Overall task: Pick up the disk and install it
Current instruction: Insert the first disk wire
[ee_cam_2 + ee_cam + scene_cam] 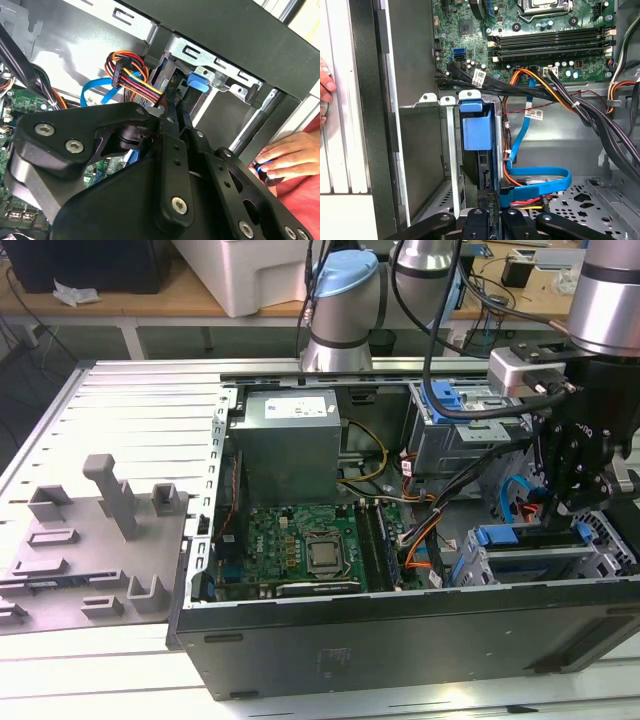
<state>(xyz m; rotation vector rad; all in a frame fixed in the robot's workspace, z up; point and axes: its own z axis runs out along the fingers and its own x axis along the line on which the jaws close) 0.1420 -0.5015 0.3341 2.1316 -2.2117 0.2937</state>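
Observation:
The disk stands on edge in the drive cage at the front corner of the open computer case, on the exterior view's right. Its bright blue rail and tab show in both wrist views, with the dark drive edge below the tab. My gripper reaches down from above onto it. The black fingers close on either side of the disk's edge, and the gripper is shut on it. In the second wrist view the gripper points at the blue tab inside the metal cage.
A blue flat cable and an orange-yellow wire bundle run close beside the cage. The motherboard and grey power-supply box fill the case's middle. A bare blue bracket sits farther back. A person's hand rests outside the case wall.

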